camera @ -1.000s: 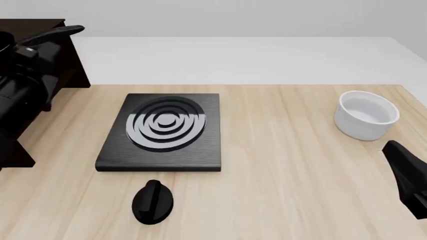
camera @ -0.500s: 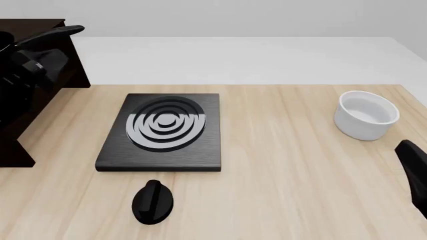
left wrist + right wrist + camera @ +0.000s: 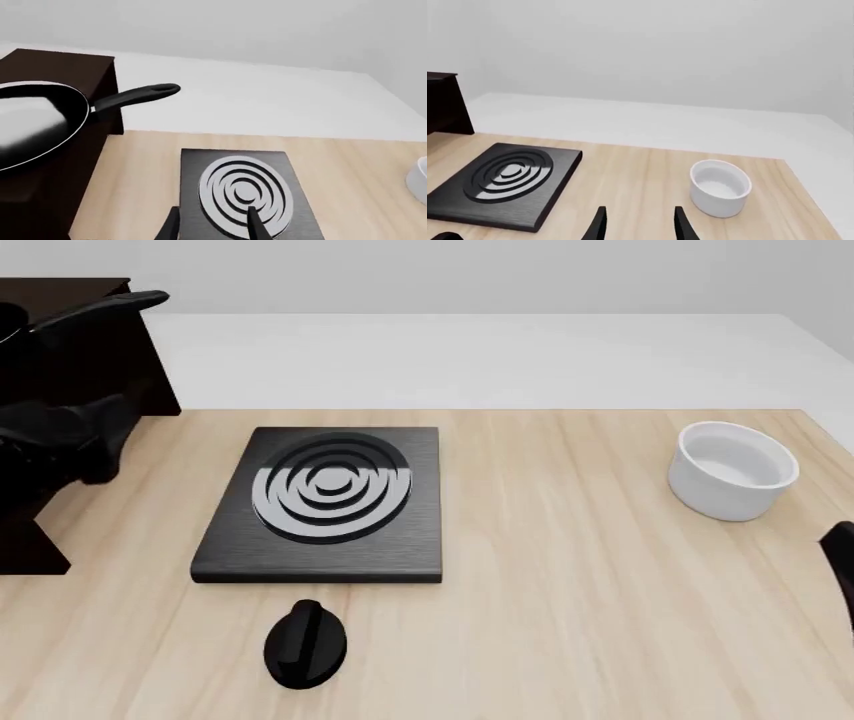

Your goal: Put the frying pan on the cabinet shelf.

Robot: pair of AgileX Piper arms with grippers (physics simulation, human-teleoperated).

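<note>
1. Where the table's far left edge lies in the front view, we see the cabinet (image 3: 80, 340), tall and very dark brown, with the pan (image 3: 37, 122) resting on its top board; the pan's handle (image 3: 114, 306) juts out past the cabinet's right side.
2. We see in the left wrist view that the pan's bowl is glossy black with a thin pale rim, and that nothing grips it.
3. We find the left gripper (image 3: 213, 227) apart from the pan, its two fingertips (image 3: 255, 225) spread with a clear gap between them, holding nothing, left of the stove plate, in front of the cabinet.
4. We see the left arm (image 3: 60, 435) as a dark mass in front of the cabinet's lower part.
5. We find the stove plate (image 3: 327, 502) right of the cabinet, flat and black with grey rings, and the knob (image 3: 306, 643) lying nearer us on the table (image 3: 574, 620).
6. We see the bowl (image 3: 731, 470), white, standing near the table's right edge, well apart from the plate.
7. We find the right gripper (image 3: 639, 225) at the far right, fingers parted and empty, pointing toward the bowl and plate.
8. We can read no brand, label or writing on anything.
</note>
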